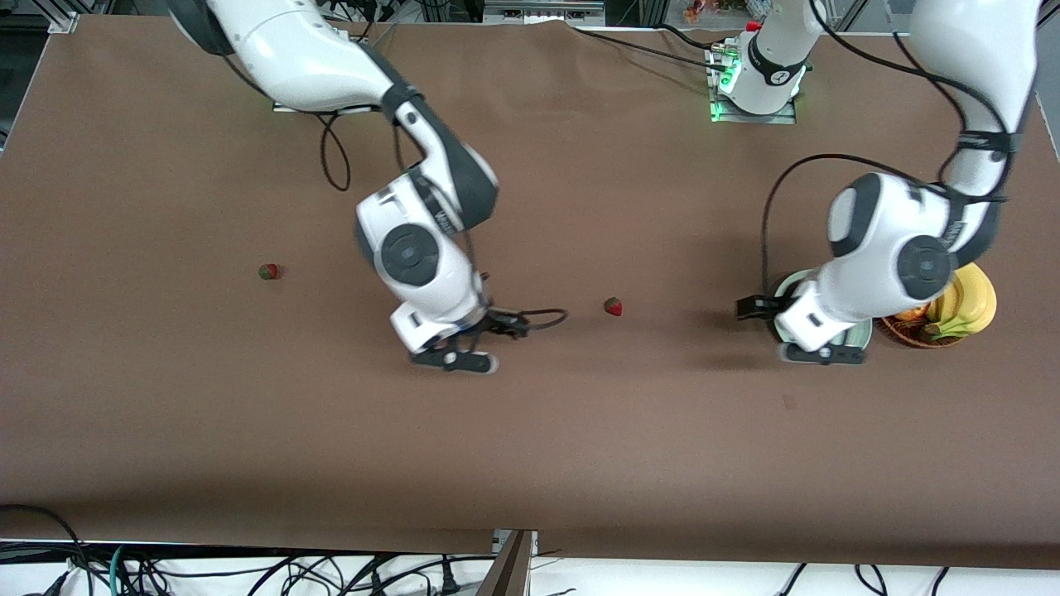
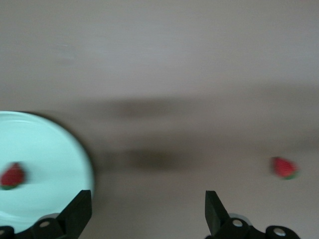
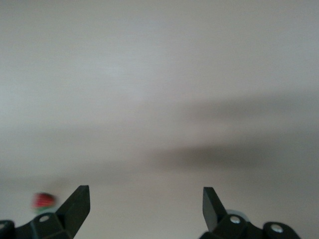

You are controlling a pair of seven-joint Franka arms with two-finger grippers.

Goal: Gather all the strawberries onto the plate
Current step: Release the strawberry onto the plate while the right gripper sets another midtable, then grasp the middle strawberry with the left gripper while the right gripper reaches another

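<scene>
One strawberry point(image 2: 12, 176) is seen on the plate point(image 2: 50, 149); two strawberries point(image 1: 614, 307) are left on the table point(image 1: 530, 430). Both jaws are released, the left gripper point(image 2: 148, 211) over the plate's edge, the right gripper point(image 3: 146, 209) over bare table.

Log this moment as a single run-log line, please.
plate: one strawberry in it | two strawberries on table | left gripper: open, empty, beside plate | right gripper: open, empty, over table

one strawberry point(image 2: 12, 176) lies in the pale mint-green plate point(image 2: 55, 164), toward the left arm's end. a second strawberry point(image 1: 613, 307) rests mid-table; a third strawberry point(image 1: 268, 271) toward the right arm's end.
</scene>
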